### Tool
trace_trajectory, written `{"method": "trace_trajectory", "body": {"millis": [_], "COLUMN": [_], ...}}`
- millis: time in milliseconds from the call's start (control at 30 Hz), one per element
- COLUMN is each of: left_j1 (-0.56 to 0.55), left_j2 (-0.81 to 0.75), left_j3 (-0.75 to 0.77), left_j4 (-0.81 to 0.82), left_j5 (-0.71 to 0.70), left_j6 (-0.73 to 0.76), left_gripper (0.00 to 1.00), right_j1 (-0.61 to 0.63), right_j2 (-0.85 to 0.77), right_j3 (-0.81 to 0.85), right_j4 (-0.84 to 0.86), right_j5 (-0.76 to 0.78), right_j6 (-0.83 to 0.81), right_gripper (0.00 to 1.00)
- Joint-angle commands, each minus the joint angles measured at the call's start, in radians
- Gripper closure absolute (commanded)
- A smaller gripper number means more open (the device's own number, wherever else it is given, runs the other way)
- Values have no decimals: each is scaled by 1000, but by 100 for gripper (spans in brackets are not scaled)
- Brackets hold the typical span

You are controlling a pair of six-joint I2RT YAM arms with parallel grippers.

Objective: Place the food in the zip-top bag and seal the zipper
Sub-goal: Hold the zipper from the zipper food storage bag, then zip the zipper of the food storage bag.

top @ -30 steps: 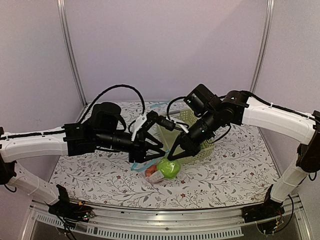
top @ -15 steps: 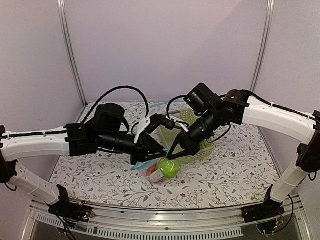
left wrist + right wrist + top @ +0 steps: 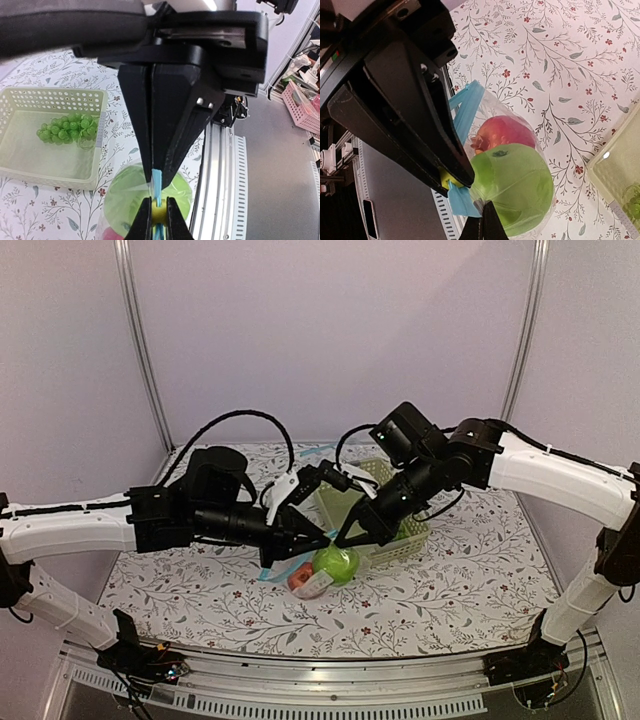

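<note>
The counter [image 3: 200,590] has a cloth with little leaves and flowers on it. Near its middle is the zip-top bag [image 3: 312,587]; it is clear and you can see right through it. Both bits of food are inside it; the red apple [image 3: 299,578] is on the left and the bigger green apple [image 3: 337,562] is on the right, and the 2 touch each other.

The blue zipper [image 3: 156,181] runs along the top of the bag, just above the apples. The left gripper [image 3: 322,537] is clenched on the zipper, with its 2 fingers pressed flat on each side of the blue strip. The right gripper [image 3: 345,540] is clenched on the zipper too, just beside the left one; their tips almost meet. I cannot tell if the bag sits on the counter or hangs a little.

Behind the bag is a pale green basket [image 3: 412,533] with holes in its walls; a bunch of green grapes [image 3: 65,129] lies inside it.
</note>
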Motion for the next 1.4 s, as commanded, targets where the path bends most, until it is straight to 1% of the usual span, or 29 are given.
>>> {"method": "trace_trajectory", "body": {"millis": [0, 167, 367, 733, 933, 1367], "left_j1": [-14, -12, -4, 33, 53, 115], "left_j2": [-42, -50, -55, -60, -69, -101], "left_j3": [-6, -10, 0, -4, -10, -22], "left_j4": [-73, -90, -137, -176, -207, -275], "left_j5": [-8, -25, -50, -45, -35, -7], "left_j6": [15, 22, 36, 40, 44, 34], "left_gripper": [97, 98, 98, 98, 98, 97], "right_j1": [-17, -27, -34, -43, -94, -138], "right_j2": [-70, -94, -113, -112, -114, -99], "right_j3": [-20, -39, -51, -54, -69, -73], "right_j4": [1, 7, 5, 8, 26, 28], "right_j5": [122, 175, 326, 527, 537, 579], "right_j6": [27, 34, 47, 76, 111, 128], "right_gripper": [100, 100, 100, 100, 100, 100]}}
